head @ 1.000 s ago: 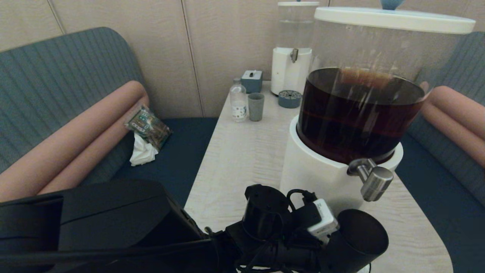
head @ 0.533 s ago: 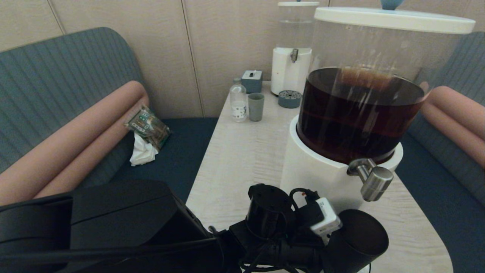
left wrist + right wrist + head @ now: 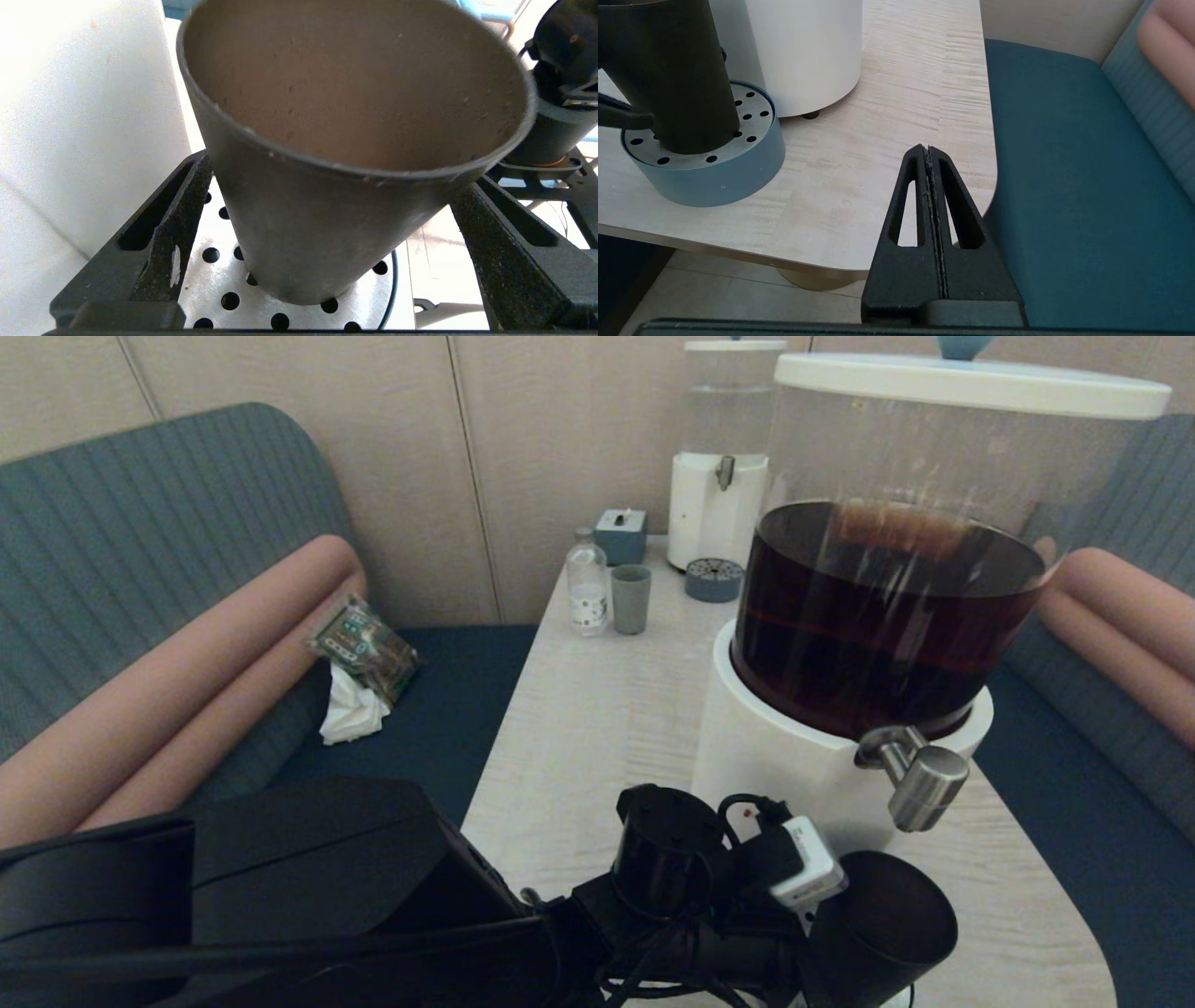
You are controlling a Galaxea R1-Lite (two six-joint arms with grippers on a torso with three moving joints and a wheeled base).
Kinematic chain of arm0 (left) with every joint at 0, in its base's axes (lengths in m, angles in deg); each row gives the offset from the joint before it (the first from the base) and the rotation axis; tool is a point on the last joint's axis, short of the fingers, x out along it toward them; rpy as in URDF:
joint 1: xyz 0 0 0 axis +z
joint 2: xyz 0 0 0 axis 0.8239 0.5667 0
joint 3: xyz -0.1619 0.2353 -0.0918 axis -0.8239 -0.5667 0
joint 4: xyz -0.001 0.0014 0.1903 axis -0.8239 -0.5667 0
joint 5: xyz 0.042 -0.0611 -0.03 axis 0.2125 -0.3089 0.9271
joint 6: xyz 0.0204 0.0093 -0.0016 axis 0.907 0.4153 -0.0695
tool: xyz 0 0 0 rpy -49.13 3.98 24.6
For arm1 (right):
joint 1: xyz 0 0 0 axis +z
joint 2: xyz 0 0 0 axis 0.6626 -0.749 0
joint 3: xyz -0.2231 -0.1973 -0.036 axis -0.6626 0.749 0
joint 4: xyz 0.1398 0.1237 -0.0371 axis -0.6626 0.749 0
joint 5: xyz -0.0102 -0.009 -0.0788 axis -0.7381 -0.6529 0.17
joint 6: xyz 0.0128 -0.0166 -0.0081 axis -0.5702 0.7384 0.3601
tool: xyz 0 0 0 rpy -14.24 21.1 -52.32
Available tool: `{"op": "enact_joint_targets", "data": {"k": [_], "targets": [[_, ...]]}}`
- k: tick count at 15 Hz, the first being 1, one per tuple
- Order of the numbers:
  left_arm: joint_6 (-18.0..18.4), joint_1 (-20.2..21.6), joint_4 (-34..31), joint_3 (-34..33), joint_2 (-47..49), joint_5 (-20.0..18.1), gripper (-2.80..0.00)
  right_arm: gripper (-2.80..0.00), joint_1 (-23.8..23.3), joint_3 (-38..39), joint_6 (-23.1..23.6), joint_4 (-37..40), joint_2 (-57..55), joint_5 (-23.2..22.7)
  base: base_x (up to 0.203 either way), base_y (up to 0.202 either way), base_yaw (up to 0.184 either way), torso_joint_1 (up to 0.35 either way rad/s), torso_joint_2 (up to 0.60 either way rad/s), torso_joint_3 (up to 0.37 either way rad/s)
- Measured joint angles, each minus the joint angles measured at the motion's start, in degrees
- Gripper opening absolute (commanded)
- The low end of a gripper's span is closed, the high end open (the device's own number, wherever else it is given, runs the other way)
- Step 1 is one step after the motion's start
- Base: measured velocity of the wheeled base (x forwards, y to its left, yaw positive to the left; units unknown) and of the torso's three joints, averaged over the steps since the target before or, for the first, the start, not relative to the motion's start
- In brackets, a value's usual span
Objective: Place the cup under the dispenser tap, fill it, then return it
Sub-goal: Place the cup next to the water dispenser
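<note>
The cup (image 3: 878, 924), a small dark brown-black plastic tumbler with a tapered shape, stands in the head view just below and a little in front of the dispenser tap (image 3: 920, 784), the short brushed-steel spigot of the big clear-tank dispenser (image 3: 878, 588) with dark brown liquid and a white base. The left arm reaches across the lower part of this view to the cup. Beyond the big dispenser, on the pale wooden bench (image 3: 607, 709), there are a smaller dispenser with clear liquid (image 3: 719, 457), a pale grey-green tumbler (image 3: 631, 598) and a small clear bottle (image 3: 587, 583).

In the left wrist view, the cup (image 3: 327, 186) sits between the two black fingers (image 3: 173, 233) of the left gripper (image 3: 322, 242). The gripper is opened about as wide as the cup, and its fingers press on both sides of it. The cup bottom is on a round perforated metal drip tray (image 3: 219, 284), beside the white base (image 3: 70, 116) of the dispenser.

In the right wrist view, the right gripper (image 3: 929, 154) is completely closed and holds nothing; it hangs near the bench corner, apart from the dispenser. The cup (image 3: 672, 74) stands upright on the blue-rimmed drip tray (image 3: 719, 177), just beside the white base (image 3: 803, 51).
</note>
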Motion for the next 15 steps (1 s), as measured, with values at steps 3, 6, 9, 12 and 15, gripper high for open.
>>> {"op": "enact_joint_targets", "data": {"k": [3, 6, 9, 12, 15], "targets": [[0.0, 0.0, 0.0, 0.1, 0.3, 0.1, 0.0, -2.8, 0.0, 0.0, 0.0, 0.0, 0.0, 0.0, 0.0, 0.0, 0.0, 0.0, 0.0, 0.0], [0.0, 0.1, 0.0, -0.1, 0.4, 0.4, 0.0, -2.8, 0.0, 0.0, 0.0, 0.0, 0.0, 0.0, 0.0, 0.0, 0.0, 0.0, 0.0, 0.0], [0.1, 0.1, 0.1, -0.1, 0.7, 0.3, -2.8, -2.8, 0.0, 0.0, 0.0, 0.0, 0.0, 0.0, 0.0, 0.0, 0.0, 0.0, 0.0, 0.0], [0.1, 0.1, 0.0, 0.1, 1.0, 0.3, -2.8, -2.8, 0.0, 0.0, 0.0, 0.0, 0.0, 0.0, 0.0, 0.0, 0.0, 0.0, 0.0, 0.0], [0.0, 0.1, 0.1, 0.0, 1.1, 0.3, -2.8, -2.8, 0.0, 0.0, 0.0, 0.0, 0.0, 0.0, 0.0, 0.0, 0.0, 0.0, 0.0, 0.0]]}}
